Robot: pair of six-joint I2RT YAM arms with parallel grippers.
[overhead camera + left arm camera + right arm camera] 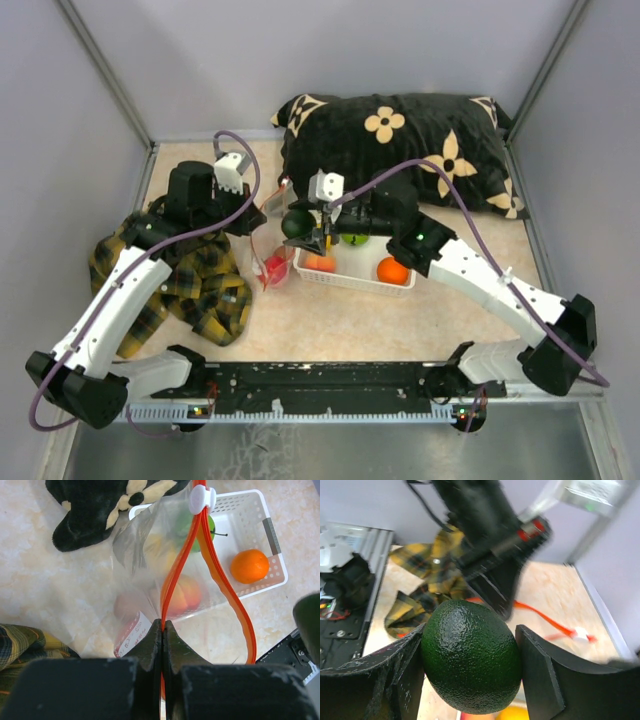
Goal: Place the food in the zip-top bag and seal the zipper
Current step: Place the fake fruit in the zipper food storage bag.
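Two grippers work close together by the left end of a white lattice plastic basket [350, 278]. The right gripper [306, 234] is clamped on a dark green, pebbly-skinned toy fruit [294, 224]. Its black fingers [395, 670] press against either side of the fruit, holding it in the air over the basket's left end, just beside the clear, crinkly zip-top bag [268, 258].

The left gripper [162, 629] has its jaws closed tight on the thin red-orange zipper strip [175, 575], and the bag hangs below that held edge. The two halves of the strip are parted into a long loop and joined at the far end by a white slider clip [202, 499], so the mouth stands open.

A red toy fruit [275, 268] lies at the bottom of the bag. In the basket sit an orange toy fruit [249, 566], a peach one [318, 263] and a green one [353, 239]. A yellow shape [159, 550] shows blurred through the plastic; whether it is in the bag or the basket cannot be told.

A black pillow with cream flowers [400, 135] lies behind the basket. A yellow-and-black plaid cloth [205, 290] lies beneath the left arm.
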